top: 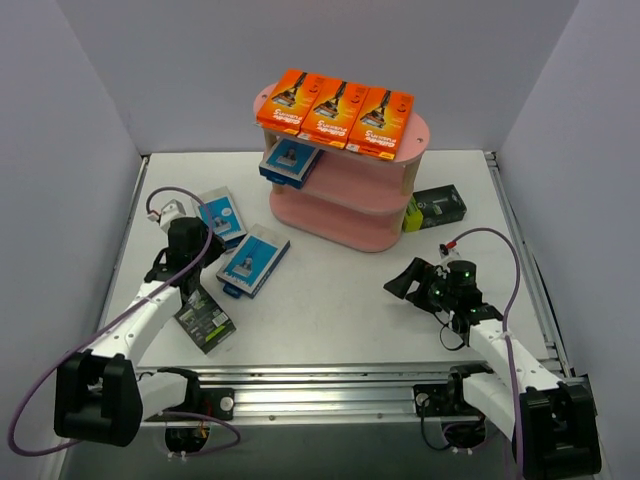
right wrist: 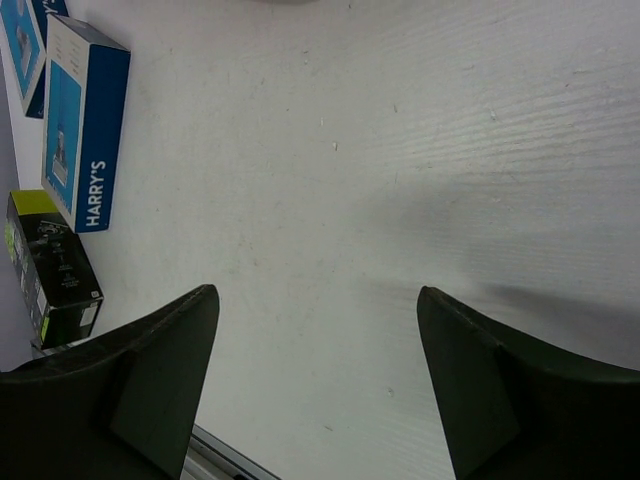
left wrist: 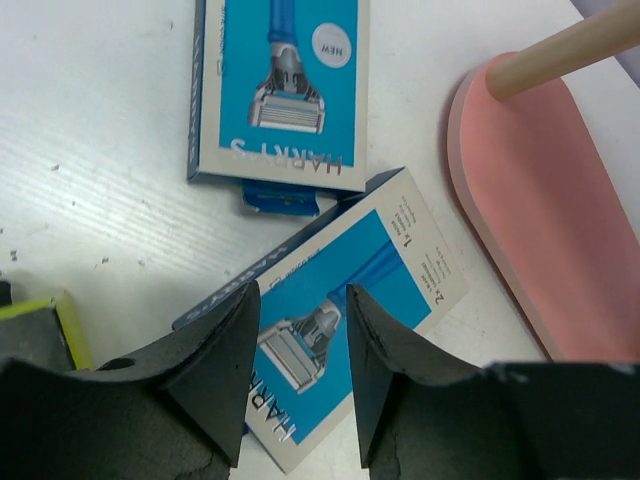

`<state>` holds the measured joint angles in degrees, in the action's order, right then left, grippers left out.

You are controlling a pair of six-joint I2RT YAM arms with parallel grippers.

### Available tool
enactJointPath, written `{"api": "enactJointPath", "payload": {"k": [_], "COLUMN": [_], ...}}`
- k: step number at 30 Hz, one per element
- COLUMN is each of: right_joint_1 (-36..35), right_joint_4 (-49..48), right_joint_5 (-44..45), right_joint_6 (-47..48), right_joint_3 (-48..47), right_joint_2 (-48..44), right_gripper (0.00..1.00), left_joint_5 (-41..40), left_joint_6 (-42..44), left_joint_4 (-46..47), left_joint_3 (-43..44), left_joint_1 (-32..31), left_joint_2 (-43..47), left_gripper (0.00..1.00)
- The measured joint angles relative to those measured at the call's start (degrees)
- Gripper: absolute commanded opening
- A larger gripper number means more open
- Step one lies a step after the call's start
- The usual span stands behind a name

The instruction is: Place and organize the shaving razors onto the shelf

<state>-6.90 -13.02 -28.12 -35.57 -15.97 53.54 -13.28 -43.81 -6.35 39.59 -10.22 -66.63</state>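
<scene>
1. Orange packs (top: 335,110) line shelf (top: 340,235) top tier; blue-and-white pack (top: 252,260) loose on table (top: 330,300).
2. Left gripper (left wrist: 302,298) part-open, empty; that pack skewed beneath jaws. Suggest squaring wrist, then descend.
3. Right gripper (right wrist: 315,300) wide open, empty; nothing between jaws.

Left wrist view: blue pack (left wrist: 280,90) was cut off at top edge | shelf (left wrist: 540,200) ran off right edge | black-and-lime pack (left wrist: 70,325) sat mostly hidden behind left gripper (left wrist: 302,300), lower left.
</scene>
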Motion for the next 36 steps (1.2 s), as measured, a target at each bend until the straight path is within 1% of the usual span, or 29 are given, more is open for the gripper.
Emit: {"api": "enactJointPath", "payload": {"k": [5, 7, 10, 13, 21, 30, 36], "right_joint_1": [-0.02, -0.02, -0.02, -0.02, -0.02, -0.02, -0.02], "right_joint_4": [0.07, 0.04, 0.02, 0.04, 0.02, 0.00, 0.00], "right_joint_5": [0.02, 0.04, 0.02, 0.02, 0.02, 0.02, 0.00], "right_joint_6": [0.00, 0.00, 0.00, 0.00, 0.00, 0.00, 0.00], "right_joint_3": [0.00, 0.02, 0.02, 0.02, 0.07, 0.09, 0.11], "right_joint_2": [-0.68, -1.40, -2.36, -2.45, -2.45, -2.45, -2.45], "right_gripper": [0.76, 0.76, 0.76, 0.76, 0.77, 0.77, 0.77], "left_joint_5": [1.90, 3.89, 7.21, 9.46, 13.44, 17.03, 17.64], "left_joint_6": [5.18, 6.99, 9.38, 10.97, 14.14, 15.65, 15.76], "left_joint_4": [3.52, 5.03, 7.96, 9.60, 11.30, 12.17, 13.44], "left_joint_3": [3.39, 5.53, 6.49, 6.51, 9.11, 9.64, 9.79], "left_joint_1": [0.59, 0.63, 0.63, 0.63, 0.63, 0.63, 0.63], "left_joint_2": [-6.25, -10.23, -14.27, -16.37, -22.69, -27.17, -29.83], "left_gripper": [0.49, 0.49, 0.49, 0.52, 0.55, 0.57, 0.58]}}
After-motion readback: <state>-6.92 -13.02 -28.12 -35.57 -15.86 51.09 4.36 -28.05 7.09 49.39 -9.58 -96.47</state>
